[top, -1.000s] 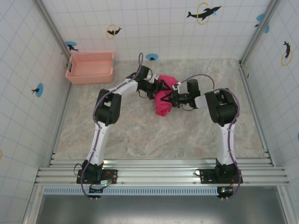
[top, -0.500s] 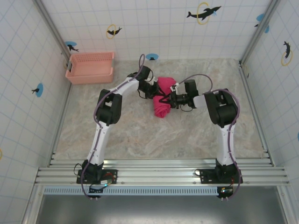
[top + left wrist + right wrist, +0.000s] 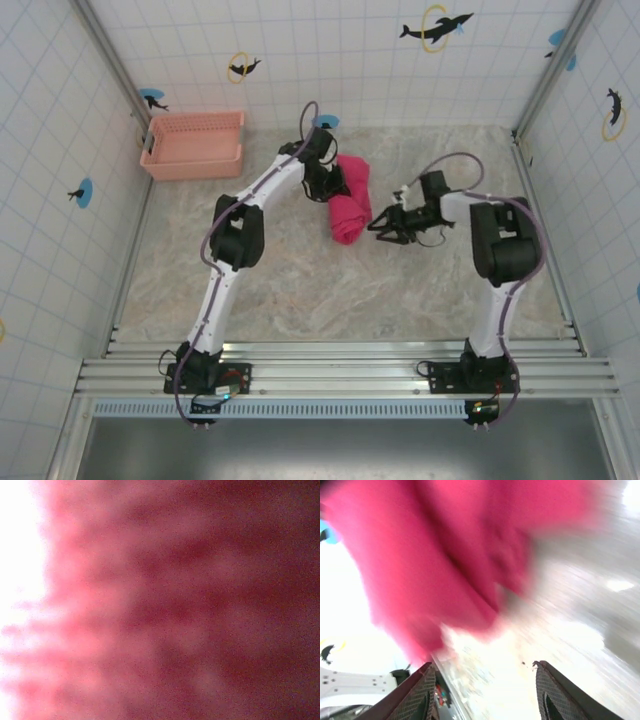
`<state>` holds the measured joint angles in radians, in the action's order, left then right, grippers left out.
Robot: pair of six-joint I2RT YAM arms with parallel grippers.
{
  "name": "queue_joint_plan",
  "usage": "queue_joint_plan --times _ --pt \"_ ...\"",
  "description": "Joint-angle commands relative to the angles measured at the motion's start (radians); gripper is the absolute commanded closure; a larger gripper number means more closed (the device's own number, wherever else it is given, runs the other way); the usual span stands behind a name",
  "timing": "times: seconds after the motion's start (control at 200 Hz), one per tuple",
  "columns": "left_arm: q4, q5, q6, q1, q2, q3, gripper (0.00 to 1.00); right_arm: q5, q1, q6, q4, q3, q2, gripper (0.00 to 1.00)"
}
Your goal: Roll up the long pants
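The long pants (image 3: 348, 205) lie as a bright pink-red bundle on the marble table, at the back centre. My left gripper (image 3: 335, 186) is pressed into the bundle's upper left side. Blurred pink cloth (image 3: 175, 600) covers the left wrist view and hides the jaws. My right gripper (image 3: 377, 225) hangs just right of the bundle's lower end, apart from it. In the right wrist view this gripper (image 3: 487, 692) is open, its two dark ribbed fingers (image 3: 422, 692) wide apart over bare table. The pants (image 3: 420, 555) lie ahead of them.
A pale salmon lattice basket (image 3: 193, 143) stands at the back left against the tiled wall. Tiled walls close the table on three sides. Marble tabletop (image 3: 330, 290) stretches between the bundle and the arm bases.
My right gripper has opened, let go of the pants and drawn back to the right. My left gripper has closed on the bundle.
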<state>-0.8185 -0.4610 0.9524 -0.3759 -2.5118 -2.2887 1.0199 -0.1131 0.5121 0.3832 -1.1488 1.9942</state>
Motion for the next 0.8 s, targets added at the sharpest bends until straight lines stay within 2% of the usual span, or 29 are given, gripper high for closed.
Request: queue_joint_plan --times 0.0,0.08,0.15,0.235,0.465,0.5,0.696,0.796 --pt "0.060 0.132 0.082 0.094 0.041 -0.072 1.00 -0.115 0.149 -0.119 0.201 0.135 -0.070 0.45" --pt "0.131 0.129 0.133 0.125 0.061 -0.093 1.00 -0.125 0.194 -0.109 0.175 0.171 -0.101 0.45" --pt "0.143 0.119 0.149 0.146 0.055 -0.155 1.00 -0.121 0.192 -0.116 0.177 0.172 -0.093 0.45" --pt "0.147 0.112 0.160 0.167 0.058 -0.198 1.00 -0.110 0.166 -0.124 0.180 0.154 -0.076 0.45" --pt "0.279 0.173 0.164 0.239 0.145 -0.137 1.00 -0.083 0.106 -0.151 0.201 0.109 -0.026 0.47" --pt "0.304 0.188 0.165 0.254 0.194 -0.132 1.00 -0.083 0.092 -0.155 0.201 0.107 -0.027 0.47" --pt "0.486 0.220 0.216 0.358 0.244 -0.120 1.00 -0.059 0.026 -0.176 0.196 0.106 -0.022 0.49" --pt "0.514 0.258 0.221 0.411 0.257 -0.123 1.00 -0.048 0.004 -0.178 0.195 0.109 -0.015 0.50"
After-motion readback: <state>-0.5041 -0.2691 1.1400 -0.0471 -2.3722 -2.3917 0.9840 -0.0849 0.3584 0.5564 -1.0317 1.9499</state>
